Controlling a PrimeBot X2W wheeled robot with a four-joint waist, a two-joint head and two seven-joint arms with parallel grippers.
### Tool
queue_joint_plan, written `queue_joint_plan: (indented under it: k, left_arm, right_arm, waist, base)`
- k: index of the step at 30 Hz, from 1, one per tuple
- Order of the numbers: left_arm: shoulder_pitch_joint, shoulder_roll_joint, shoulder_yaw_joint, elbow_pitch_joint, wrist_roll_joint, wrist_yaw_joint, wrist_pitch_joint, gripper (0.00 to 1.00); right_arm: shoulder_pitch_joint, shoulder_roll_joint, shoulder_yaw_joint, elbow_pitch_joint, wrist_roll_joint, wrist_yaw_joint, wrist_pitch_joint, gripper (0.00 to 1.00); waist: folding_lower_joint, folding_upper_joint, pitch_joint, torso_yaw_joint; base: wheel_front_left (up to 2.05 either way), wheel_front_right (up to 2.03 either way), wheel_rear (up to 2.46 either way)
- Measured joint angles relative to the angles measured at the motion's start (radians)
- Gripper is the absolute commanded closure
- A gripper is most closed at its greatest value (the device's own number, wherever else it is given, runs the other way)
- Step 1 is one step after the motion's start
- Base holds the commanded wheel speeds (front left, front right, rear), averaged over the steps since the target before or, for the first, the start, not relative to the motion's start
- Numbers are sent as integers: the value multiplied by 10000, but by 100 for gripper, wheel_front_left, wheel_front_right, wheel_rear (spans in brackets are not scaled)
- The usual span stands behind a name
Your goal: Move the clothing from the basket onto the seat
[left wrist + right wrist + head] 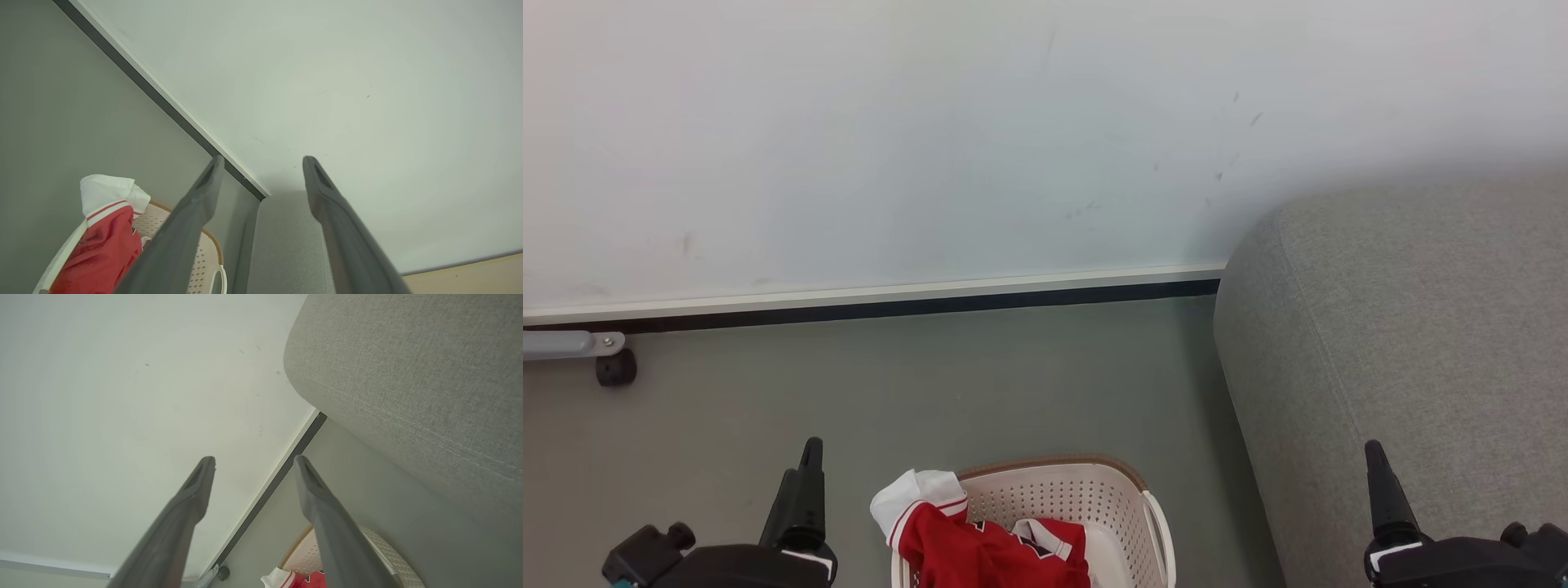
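The cream basket (1058,464) with a brown rim band stands on the floor at the bottom centre of the head view. Red clothing (980,547) with white trim lies in it, and a white striped cuff hangs over its left rim. The grey woven seat (1421,343) rises just right of the basket. My left gripper (263,161) is open and empty, left of the basket and above the floor. My right gripper (253,461) is open and empty too, in front of the seat's side. The basket's near half is cut off by the frame.
A pale wall with a white and dark baseboard (890,300) runs behind the basket. A grey metal leg on a black caster (614,367) stands at the far left by the wall. Grey-green floor (931,384) lies between the wall and the basket.
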Motion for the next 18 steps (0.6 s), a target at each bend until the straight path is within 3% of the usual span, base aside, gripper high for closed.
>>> queue_joint_plan:
  k: [18]
  left_arm:
    - [12,516,-640,-451,3450,510,-662,0]
  right_arm:
    - [29,-383,1049,-314,-3219,-476,-656,0]
  waist:
    - [0,0,-50,-52]
  base:
    - [0,0,0]
